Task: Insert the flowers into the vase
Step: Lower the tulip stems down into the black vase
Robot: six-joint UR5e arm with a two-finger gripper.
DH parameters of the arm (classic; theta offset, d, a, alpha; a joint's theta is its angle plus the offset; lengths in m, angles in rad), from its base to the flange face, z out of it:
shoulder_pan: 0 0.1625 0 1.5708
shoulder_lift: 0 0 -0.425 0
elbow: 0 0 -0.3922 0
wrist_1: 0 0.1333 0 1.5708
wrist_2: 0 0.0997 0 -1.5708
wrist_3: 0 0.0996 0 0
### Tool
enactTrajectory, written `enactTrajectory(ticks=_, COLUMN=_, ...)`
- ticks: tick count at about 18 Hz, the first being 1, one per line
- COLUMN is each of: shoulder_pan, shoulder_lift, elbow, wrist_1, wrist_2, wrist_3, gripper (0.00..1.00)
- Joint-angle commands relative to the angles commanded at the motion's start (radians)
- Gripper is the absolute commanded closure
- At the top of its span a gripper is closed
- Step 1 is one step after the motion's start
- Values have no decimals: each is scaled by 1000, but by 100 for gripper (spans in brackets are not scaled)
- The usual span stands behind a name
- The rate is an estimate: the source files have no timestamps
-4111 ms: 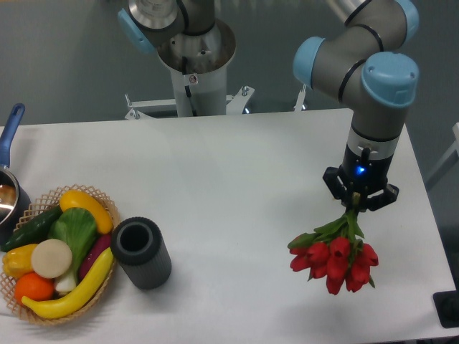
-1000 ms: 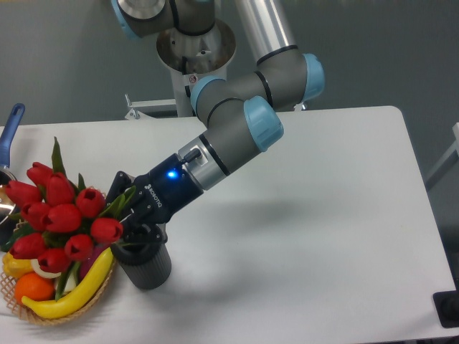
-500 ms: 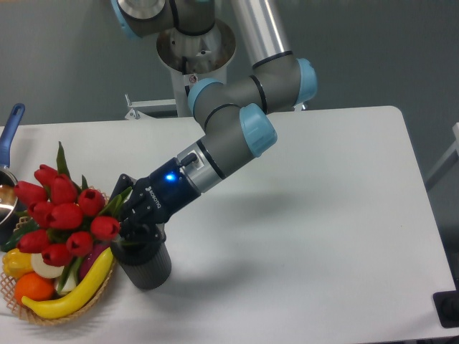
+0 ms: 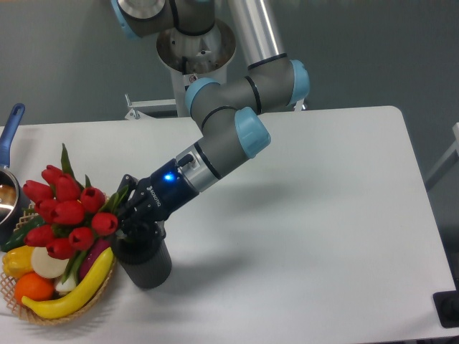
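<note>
Vase [image 4: 145, 261] sits nearest, directly under the gripper [image 4: 131, 218], which pinches the stems of the flowers [image 4: 66, 213] at its mouth; the buds lean away over the basket [image 4: 14, 297] beyond. Insertion looks under way, stems seemingly entering the mouth. Next, I judge, tip the bunch upright, sink it deeper, then let go on the surface [image 4: 308, 236]

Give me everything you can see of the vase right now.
The short matte dark grey cylindrical vase stands upright near the table's front left, close beside the wicker basket; whether they touch I cannot tell. The tool hides its mouth, holding the red tulip bunch there, blooms leaning left over the basket.
</note>
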Motion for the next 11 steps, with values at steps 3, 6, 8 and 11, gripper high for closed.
enactTrajectory(ticks=3, shoulder_pan=6, shoulder_lift=0, elbow=-3, wrist_1=0, wrist_2=11, wrist_3=0, gripper=84)
enactTrajectory(ticks=6, shoulder_pan=18, shoulder_lift=3, elbow=-20, wrist_1=0, wrist_2=11, wrist_3=2, gripper=79)
enactTrajectory(ticks=8, shoulder_pan=28, shoulder_lift=6, elbow=-34, wrist_1=0, wrist_2=11, wrist_3=14, gripper=73)
enactTrajectory(ticks=11, shoulder_pan=40, shoulder_lift=9, elbow=-49, wrist_1=0, wrist_2=11, wrist_3=14, gripper=59)
